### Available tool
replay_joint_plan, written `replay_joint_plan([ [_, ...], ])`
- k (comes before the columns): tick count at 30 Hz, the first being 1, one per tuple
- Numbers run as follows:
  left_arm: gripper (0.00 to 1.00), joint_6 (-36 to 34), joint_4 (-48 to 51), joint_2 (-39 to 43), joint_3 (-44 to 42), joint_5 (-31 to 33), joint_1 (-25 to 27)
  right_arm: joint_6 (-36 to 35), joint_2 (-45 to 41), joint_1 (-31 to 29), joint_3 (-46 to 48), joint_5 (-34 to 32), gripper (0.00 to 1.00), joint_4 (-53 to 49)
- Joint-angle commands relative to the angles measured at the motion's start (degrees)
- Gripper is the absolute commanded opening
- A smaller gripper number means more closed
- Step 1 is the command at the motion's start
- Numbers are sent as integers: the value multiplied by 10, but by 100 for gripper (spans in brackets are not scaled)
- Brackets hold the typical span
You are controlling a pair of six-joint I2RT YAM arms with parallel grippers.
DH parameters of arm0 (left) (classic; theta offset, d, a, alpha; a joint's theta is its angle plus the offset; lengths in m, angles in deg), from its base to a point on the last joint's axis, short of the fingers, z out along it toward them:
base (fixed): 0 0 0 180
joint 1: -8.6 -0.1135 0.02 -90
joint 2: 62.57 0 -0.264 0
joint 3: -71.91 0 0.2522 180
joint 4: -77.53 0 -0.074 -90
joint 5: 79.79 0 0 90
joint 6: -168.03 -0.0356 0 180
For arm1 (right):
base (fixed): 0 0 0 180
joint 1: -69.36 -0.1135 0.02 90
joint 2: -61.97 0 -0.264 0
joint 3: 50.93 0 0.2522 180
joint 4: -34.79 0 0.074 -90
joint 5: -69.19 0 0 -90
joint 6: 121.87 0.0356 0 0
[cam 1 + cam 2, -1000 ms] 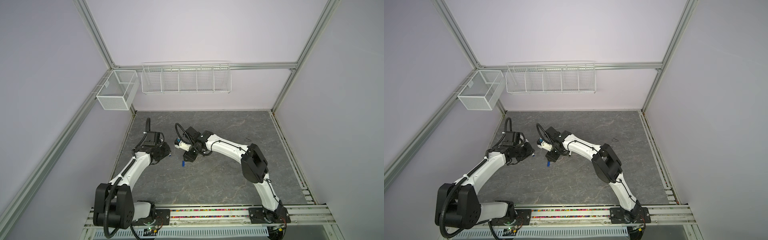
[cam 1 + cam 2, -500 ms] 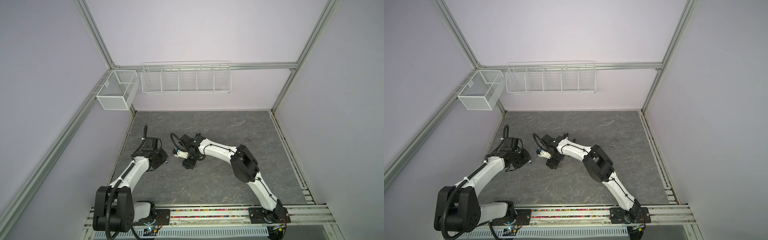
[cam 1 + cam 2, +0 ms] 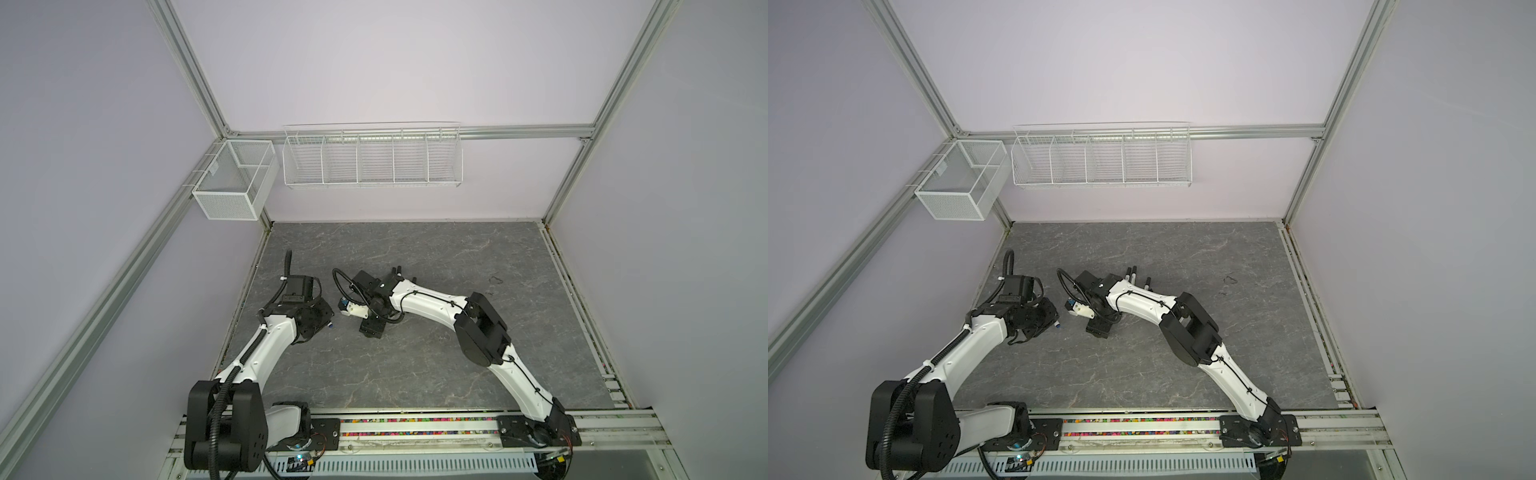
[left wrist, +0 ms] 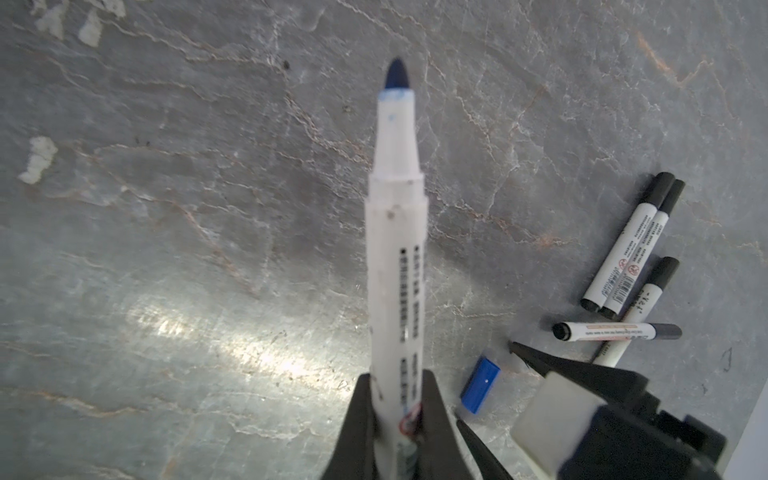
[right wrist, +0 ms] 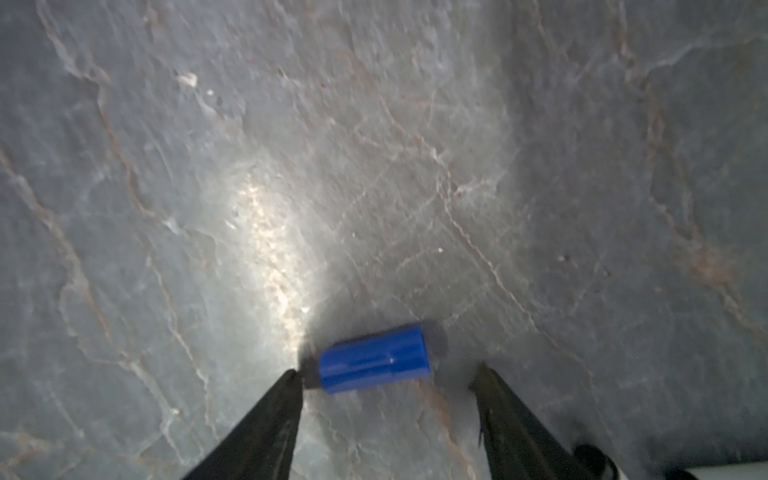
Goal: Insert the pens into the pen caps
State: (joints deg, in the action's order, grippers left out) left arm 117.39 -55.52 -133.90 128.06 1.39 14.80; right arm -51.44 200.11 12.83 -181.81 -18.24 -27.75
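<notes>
In the left wrist view my left gripper [image 4: 395, 388] is shut on the rear of a white pen with a bare blue tip [image 4: 397, 249], which points away over the grey table. A short blue pen cap [image 5: 374, 358] lies on its side on the table. My right gripper [image 5: 386, 371] is open, low over the table, with one finger on each side of the cap and neither clearly touching it. From the left wrist the same cap [image 4: 480, 384] shows between the right gripper's fingertips [image 4: 536, 357]. In both top views the right gripper [image 3: 372, 329] [image 3: 1098, 328] hides the cap.
Several white pens with black ends [image 4: 631, 253] lie in a cluster just beyond the right gripper, peeking out behind the right arm in both top views [image 3: 397, 271] [image 3: 1133, 272]. One wire basket hangs on the back wall and another on the left wall.
The right gripper has swung left and down over the blue cap and opened wider. The left arm has drawn back slightly toward the table's left edge, still holding the pen.
</notes>
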Motion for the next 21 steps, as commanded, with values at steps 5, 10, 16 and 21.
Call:
replay_joint_plan([
  [5, 0, -19, 28, 14, 8, 12, -9, -9, 29, -5, -22, -2, 64, -9],
  [10, 0, -21, 28, 14, 8, 10, -11, -4, 32, -3, -22, -2, 49, -5],
  [16, 0, -19, 24, 7, 7, 4, -11, 8, 26, 0, -22, 10, 33, -4],
  [21, 0, -18, 17, 4, 8, 0, -11, 79, -8, 32, -18, 33, 28, 5],
])
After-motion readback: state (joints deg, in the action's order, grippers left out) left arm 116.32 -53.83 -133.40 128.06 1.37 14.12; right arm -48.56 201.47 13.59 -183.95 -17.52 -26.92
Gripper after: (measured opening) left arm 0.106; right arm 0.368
